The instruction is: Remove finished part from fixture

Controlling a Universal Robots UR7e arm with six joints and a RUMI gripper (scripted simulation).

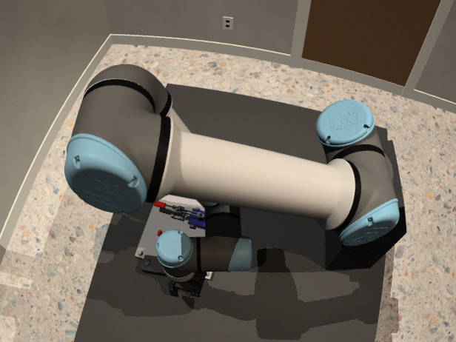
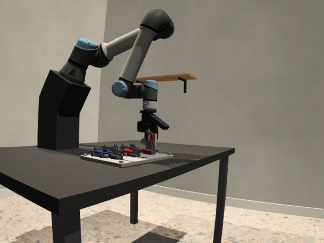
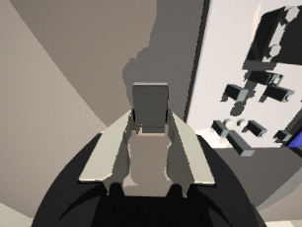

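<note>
My gripper [image 3: 150, 110] is shut on a flat grey rectangular part [image 3: 151, 101], the finished part; its slot does not show. The gripper hangs low over the dark table just off the edge of the white fixture plate [image 1: 148, 237] [image 2: 131, 161] [image 3: 217, 64]. In the exterior view it is behind the near clamps; whether the part touches the table cannot be told. In the wrist view, the nest of small grey blocks [image 3: 239, 143] at the plate's end holds no part. A blue blank [image 1: 197, 222] [image 2: 102, 151] [image 3: 297, 139] sits under a black clamp; the second blank cannot be made out separately.
One clamp's red handle [image 2: 152, 137] stands upright close by the gripper. Two other red handles [image 2: 128, 150] [image 2: 145, 150] lie low over the plate. Bolt heads stand at the plate's corners. The dark table [image 1: 222, 318] [image 2: 66, 179] extends around the fixture.
</note>
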